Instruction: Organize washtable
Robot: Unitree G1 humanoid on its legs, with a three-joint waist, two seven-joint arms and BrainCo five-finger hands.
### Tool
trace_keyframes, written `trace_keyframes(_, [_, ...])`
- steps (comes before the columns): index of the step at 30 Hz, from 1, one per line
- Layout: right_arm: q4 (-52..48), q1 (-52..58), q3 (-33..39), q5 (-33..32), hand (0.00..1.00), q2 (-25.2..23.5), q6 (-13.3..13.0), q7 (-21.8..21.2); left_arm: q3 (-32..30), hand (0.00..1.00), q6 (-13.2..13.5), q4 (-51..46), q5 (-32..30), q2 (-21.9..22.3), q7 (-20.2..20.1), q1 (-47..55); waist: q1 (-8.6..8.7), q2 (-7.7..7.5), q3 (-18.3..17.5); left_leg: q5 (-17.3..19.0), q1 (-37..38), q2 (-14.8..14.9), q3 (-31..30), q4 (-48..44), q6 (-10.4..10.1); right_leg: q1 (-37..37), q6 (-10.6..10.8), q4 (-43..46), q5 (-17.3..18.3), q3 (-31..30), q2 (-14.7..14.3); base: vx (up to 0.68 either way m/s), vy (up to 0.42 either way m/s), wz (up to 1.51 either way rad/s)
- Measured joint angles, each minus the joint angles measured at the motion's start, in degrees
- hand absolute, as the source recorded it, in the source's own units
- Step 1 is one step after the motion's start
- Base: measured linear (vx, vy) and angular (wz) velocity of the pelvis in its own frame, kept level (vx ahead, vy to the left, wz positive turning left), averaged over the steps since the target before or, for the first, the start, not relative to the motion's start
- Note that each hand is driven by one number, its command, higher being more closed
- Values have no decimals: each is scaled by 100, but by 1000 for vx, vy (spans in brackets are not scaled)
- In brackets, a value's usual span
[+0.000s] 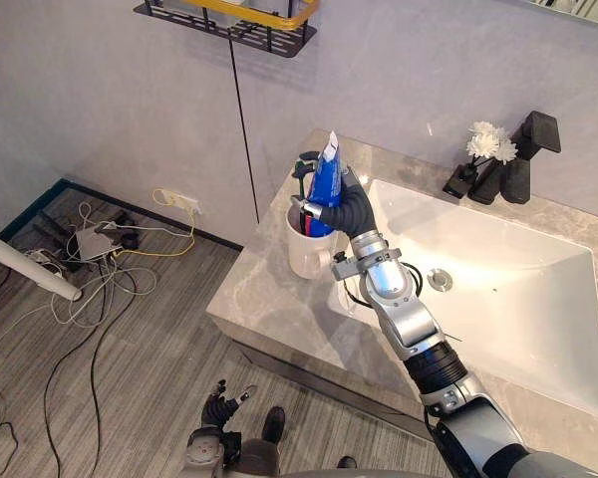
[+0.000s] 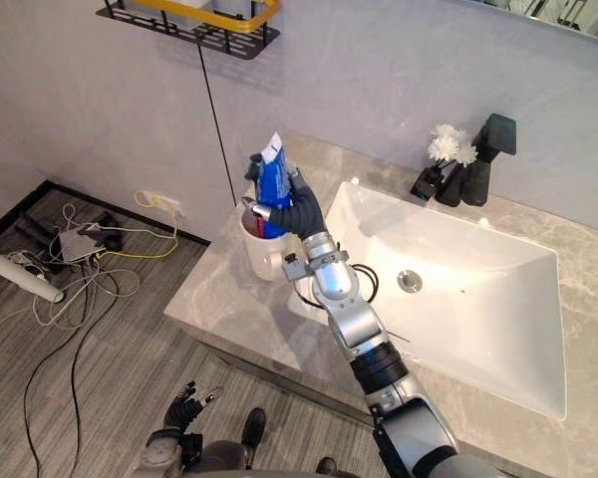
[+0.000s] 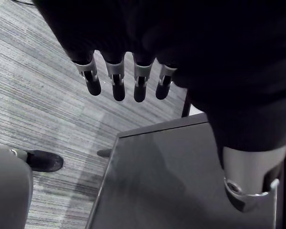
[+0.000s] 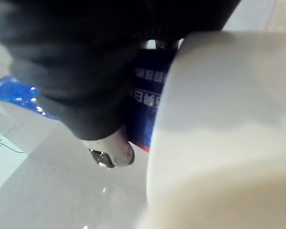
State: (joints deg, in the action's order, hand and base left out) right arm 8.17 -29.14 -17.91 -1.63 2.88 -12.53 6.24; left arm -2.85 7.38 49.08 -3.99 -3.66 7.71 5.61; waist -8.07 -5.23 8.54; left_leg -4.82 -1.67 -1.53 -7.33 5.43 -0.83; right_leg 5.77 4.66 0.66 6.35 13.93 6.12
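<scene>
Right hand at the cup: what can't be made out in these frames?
- Toothpaste tube, lower end: eye views, hidden inside the white cup; whether it reaches the bottom can't be told.
- Dark item beside the tube: eye views, too small to identify, partly masked by the right hand.
- Wall shelf: eye views, cut off by the top edge.
- Cup rim: right wrist view, blurred.

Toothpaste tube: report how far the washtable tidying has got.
Done: the blue toothpaste tube stands with its lower end in the white cup on the counter. In hand: the right hand is curled round it. To do: release it. The left hand hangs open near the floor.
</scene>
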Motion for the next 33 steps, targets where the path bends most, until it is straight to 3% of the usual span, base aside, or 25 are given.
trace_keyframes(9, [-64,7,9,-2,0,-37,-5,6,0,0,-2,6,0,-14,-2,27,95,0,-1,0,24,2,19,0,0,9,0,0,0,-15,1,0,0,0])
trace_keyframes(33, [-720,479,302,22,0,104,-35,-34,-1,0,-1,4,-2,-18,-13,42,120,-4,-6,0,97,13,81,0,0,53,0,0,0,-70,1,0,0,-1])
